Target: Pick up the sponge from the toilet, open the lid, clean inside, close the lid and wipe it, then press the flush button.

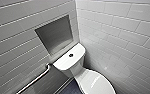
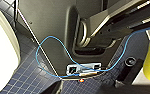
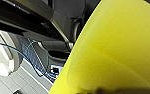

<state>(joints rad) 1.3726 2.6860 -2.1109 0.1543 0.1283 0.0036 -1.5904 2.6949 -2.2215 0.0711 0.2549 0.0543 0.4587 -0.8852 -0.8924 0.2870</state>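
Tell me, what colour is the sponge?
The sponge is bright yellow all over. It shows best in the right wrist view.

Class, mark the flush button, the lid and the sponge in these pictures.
flush button (image 1: pixel 71 55), head view, middle of the dark disc.
lid (image 1: pixel 94 83), head view, its glossy upper face.
sponge (image 3: pixel 116 50), right wrist view, its broad yellow face.

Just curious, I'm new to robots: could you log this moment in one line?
toilet lid: down | sponge: yellow, close before right wrist camera | flush button: uncovered
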